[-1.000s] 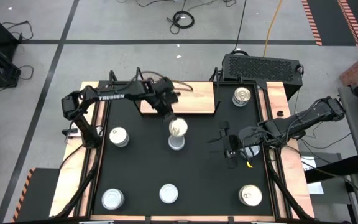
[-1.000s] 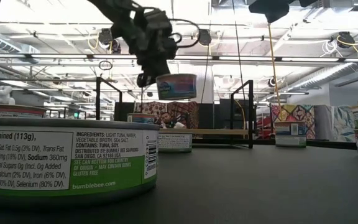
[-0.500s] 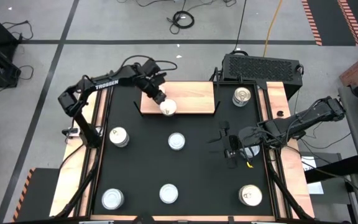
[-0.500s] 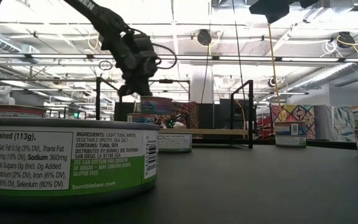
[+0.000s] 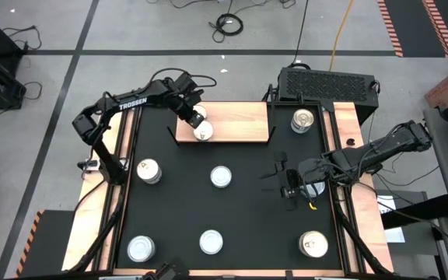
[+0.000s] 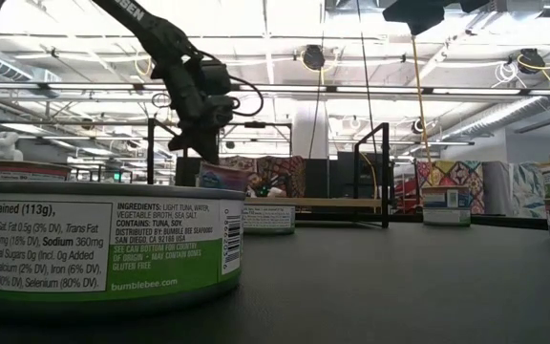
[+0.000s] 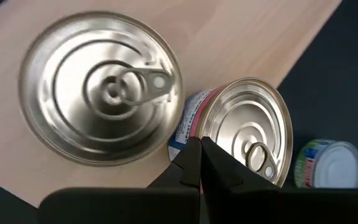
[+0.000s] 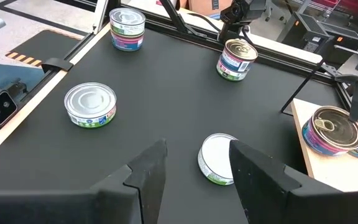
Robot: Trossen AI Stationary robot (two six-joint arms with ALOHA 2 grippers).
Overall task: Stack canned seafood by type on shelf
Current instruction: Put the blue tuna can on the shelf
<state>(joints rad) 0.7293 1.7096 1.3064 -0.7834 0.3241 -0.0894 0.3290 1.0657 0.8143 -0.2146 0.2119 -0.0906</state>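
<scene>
The shelf, a light wooden board [image 5: 239, 117] with black rods at its ends, lies at the table's far edge. My left gripper [image 5: 196, 122] hangs over its left part, shut on a pull-tab tin [image 5: 204, 131] with a pink and blue label, seen tilted in the left wrist view [image 7: 247, 127] and the low view [image 6: 225, 178]. A second pull-tab tin [image 7: 101, 87] stands flat on the board beside it. My right gripper [image 5: 289, 191] waits open above the table's right side, nothing between its fingers [image 8: 196, 149]. My left gripper pinches the tilted tin by its top rim [image 7: 202, 132], at the edge nearest the flat tin, between its two shut fingers. The fingers slant down from the far left. The tin hangs tilted off their ends; I cannot tell whether its bottom touches the board.
Loose tins stand on the black tabletop: mid-left [image 5: 145, 169], centre [image 5: 221, 176], near left [image 5: 141, 249], near centre [image 5: 211, 242], near right [image 5: 313, 244]. Another sits on the black tabletop at the far right [image 5: 302, 120]. The shelf's right part is bare wood.
My left gripper has swung from above the table's centre toward the far edge and the left, sinking a little, carrying the tin over the shelf's left part. The tin, level before, now hangs tilted. The centre tin below it stayed on the table.
</scene>
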